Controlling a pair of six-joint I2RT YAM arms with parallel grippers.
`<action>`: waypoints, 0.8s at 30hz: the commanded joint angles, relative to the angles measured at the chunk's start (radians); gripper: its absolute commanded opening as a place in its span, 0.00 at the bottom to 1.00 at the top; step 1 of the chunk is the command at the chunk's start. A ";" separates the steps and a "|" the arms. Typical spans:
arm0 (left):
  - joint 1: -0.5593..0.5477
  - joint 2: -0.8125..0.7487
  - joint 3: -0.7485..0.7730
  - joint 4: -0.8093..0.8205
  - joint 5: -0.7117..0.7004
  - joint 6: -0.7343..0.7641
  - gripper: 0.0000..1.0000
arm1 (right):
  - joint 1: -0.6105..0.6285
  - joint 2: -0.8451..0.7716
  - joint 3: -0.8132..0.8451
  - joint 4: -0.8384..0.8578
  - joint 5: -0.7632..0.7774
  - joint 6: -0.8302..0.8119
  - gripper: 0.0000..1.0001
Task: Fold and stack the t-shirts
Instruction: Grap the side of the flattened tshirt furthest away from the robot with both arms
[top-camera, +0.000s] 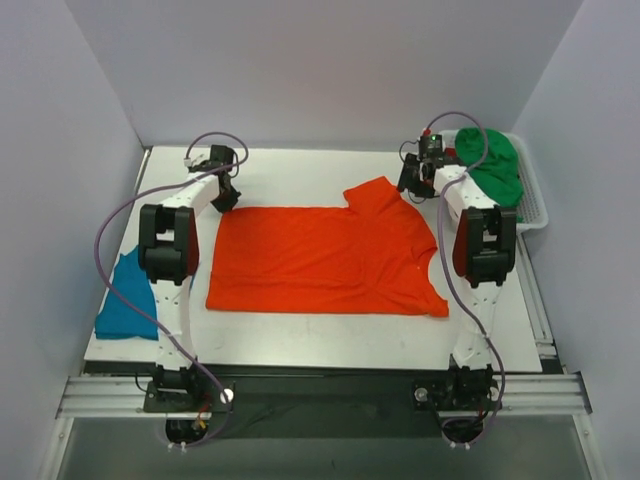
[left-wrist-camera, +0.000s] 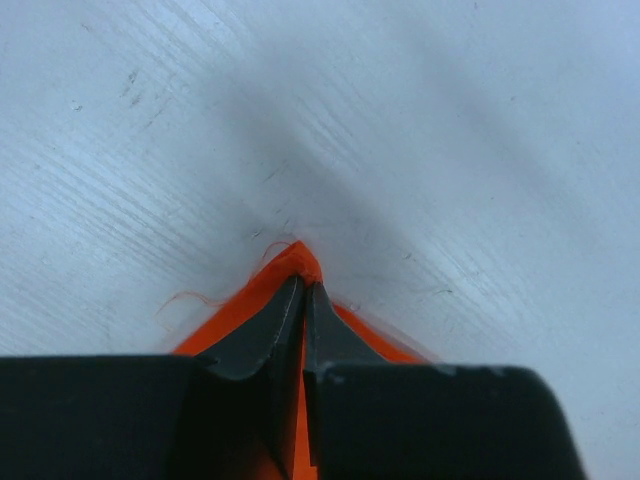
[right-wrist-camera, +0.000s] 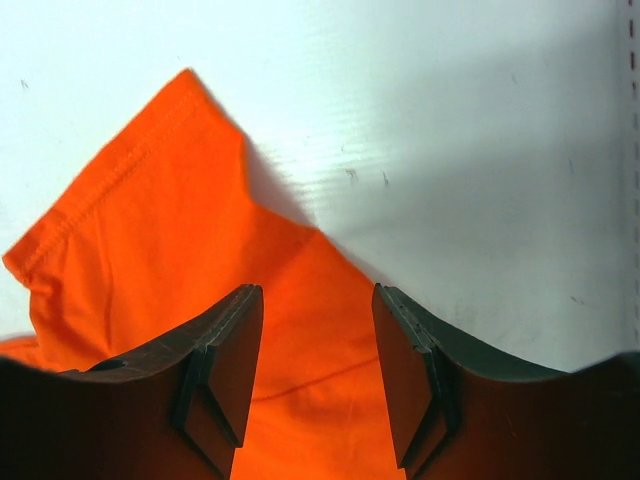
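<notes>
Orange t-shirt (top-camera: 325, 260): spread flat mid-way across table (top-camera: 320, 335), one sleeve toward far-right corner.
Left gripper (left-wrist-camera: 303, 288): fingers pinched tight on shirt's far-left corner; cloth tip pokes out past them.
Right gripper (right-wrist-camera: 315, 300): jaws wide apart just over the sleeve, nothing held.
Teal t-shirt (top-camera: 125, 295): folded flat at table's left edge.
Green t-shirt (top-camera: 490, 165): heaped in white basket (top-camera: 537, 205), far right.

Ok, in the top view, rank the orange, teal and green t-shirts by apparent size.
Largest: bright orange cloth t-shirt, spread flat.
Then teal blue cloth t-shirt and crumpled green cloth t-shirt in the white slatted basket: look alike, not ranked.
</notes>
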 joint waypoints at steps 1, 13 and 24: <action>0.000 -0.023 -0.015 0.022 0.005 -0.006 0.08 | -0.006 0.040 0.075 -0.008 -0.030 0.012 0.49; 0.001 -0.057 -0.071 0.062 0.027 0.009 0.02 | -0.009 0.198 0.266 -0.045 -0.140 0.141 0.50; 0.014 -0.068 -0.083 0.077 0.055 0.015 0.00 | -0.017 0.179 0.228 -0.048 -0.116 0.213 0.15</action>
